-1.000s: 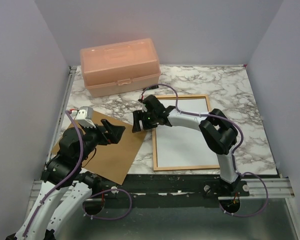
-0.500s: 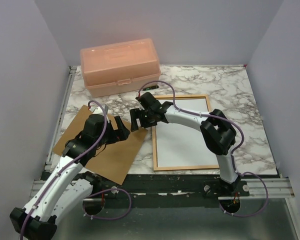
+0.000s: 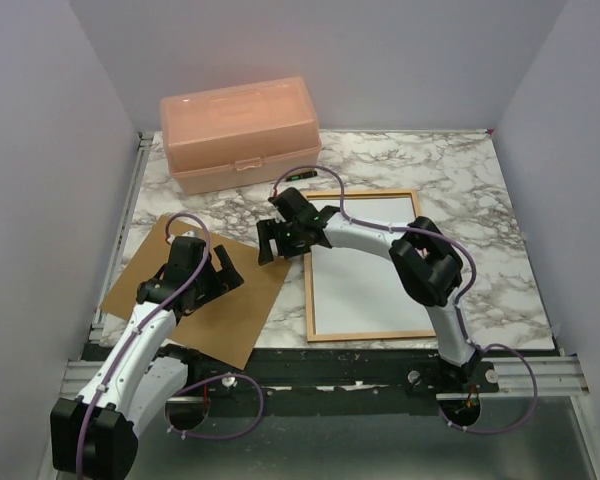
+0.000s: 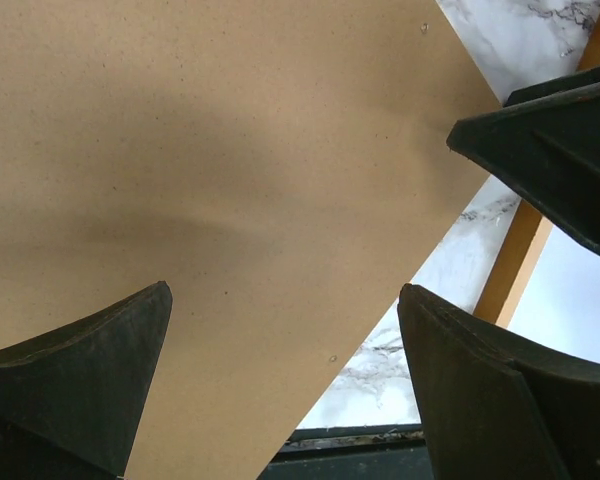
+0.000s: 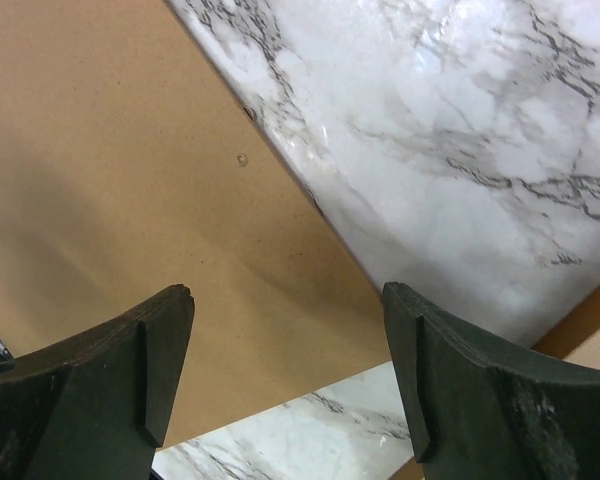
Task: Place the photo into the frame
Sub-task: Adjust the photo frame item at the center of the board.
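The frame point(image 3: 370, 336) lies flat on the right half of the marble table, orange-brown and thin-edged. Inside it the photo point(image 3: 370, 290) lies white side up; its printed side is hidden. My right gripper point(image 3: 270, 243) hangs open just left of the frame's far left corner, over the right corner of the brown backing board point(image 3: 210, 320). In the right wrist view the open gripper point(image 5: 287, 291) has only board point(image 5: 130, 200) and marble beneath it. My left gripper point(image 3: 223, 268) is open over the board's middle. The left wrist view shows that gripper point(image 4: 285, 292) empty, with the frame point(image 4: 520, 250) at its right.
A pink plastic box point(image 3: 238, 133) stands shut at the back left. The board's near corner overhangs the table's front edge point(image 4: 360, 437). The two grippers are close together above the board. Bare marble point(image 3: 460, 165) lies behind and to the right of the frame.
The left arm has lowered over the board. The right gripper has stayed in place, and its jaws have widened a little.
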`<action>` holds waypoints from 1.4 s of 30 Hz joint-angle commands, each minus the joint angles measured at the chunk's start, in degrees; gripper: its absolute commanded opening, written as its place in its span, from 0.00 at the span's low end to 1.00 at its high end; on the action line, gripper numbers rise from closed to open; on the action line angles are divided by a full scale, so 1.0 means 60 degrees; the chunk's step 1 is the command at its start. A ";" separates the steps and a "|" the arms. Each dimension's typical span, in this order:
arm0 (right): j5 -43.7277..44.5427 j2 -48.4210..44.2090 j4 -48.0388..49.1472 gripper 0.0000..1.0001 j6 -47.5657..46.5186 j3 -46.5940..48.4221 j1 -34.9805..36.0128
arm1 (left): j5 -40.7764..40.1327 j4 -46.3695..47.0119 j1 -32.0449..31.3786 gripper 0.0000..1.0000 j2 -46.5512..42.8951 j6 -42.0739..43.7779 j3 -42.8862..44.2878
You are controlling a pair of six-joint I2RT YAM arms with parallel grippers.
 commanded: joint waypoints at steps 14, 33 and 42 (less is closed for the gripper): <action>-0.1738 -0.2424 -0.0267 0.83 0.1290 -0.3818 0.0394 | 0.0369 -0.0018 0.0239 0.98 0.0045 -0.0197 0.0107; -0.0337 -0.4890 0.0029 0.84 0.2346 -0.5916 0.0958 | -0.1060 -0.1057 0.0283 0.99 0.0317 -0.1308 0.0055; -0.0037 -0.4425 -0.0432 0.86 0.1798 -0.4947 0.0243 | -0.1966 -0.1349 0.0290 0.98 0.0170 -0.2002 -0.0272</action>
